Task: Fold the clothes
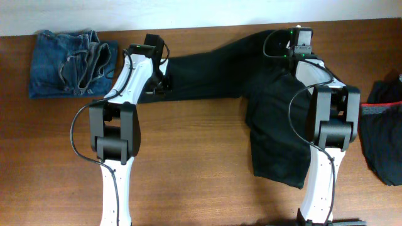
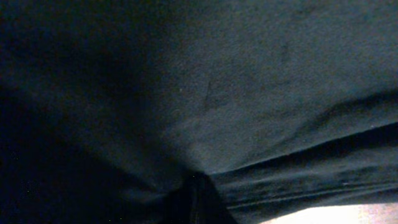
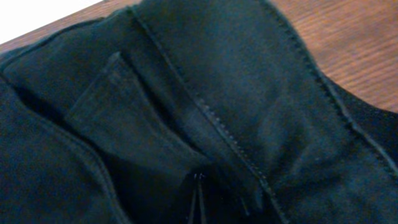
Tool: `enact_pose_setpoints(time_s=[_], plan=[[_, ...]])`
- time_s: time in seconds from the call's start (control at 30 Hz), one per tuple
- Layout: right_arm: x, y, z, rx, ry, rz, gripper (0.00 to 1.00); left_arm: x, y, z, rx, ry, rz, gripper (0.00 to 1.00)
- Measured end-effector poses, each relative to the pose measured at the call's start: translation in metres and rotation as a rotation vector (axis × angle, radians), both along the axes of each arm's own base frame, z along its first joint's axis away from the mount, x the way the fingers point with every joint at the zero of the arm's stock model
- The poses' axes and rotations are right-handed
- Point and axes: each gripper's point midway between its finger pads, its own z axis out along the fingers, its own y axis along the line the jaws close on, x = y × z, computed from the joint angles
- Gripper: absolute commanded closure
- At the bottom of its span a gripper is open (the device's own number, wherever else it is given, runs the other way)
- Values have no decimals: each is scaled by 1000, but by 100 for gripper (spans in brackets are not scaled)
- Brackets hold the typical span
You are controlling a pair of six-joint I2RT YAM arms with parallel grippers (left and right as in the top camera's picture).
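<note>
Stretching left-right, black trousers [image 1: 270, 119] bend, 1 leg seemingly pointing nearward.

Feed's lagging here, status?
Both jaws shut on black trousers: left on leg, right at waistband. Not yet folded. Jeans, dark garment off to sides, clear.

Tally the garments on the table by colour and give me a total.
black trousers: 1
blue jeans: 1
dark garment with a reddish band: 1
Total: 3
</note>
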Motion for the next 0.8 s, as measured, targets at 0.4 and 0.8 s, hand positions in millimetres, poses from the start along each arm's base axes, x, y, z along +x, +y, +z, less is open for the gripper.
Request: enact_pose_setpoints(time_s=[0.4, 0.8], plan=[[-17, -33, -2, -122, 65, -189, 96, 52, 35, 66, 103, -195, 40, 84], [-19, -36, -2, -106, 65, -212, 95, 91, 3, 90, -54, -364, 13, 81]])
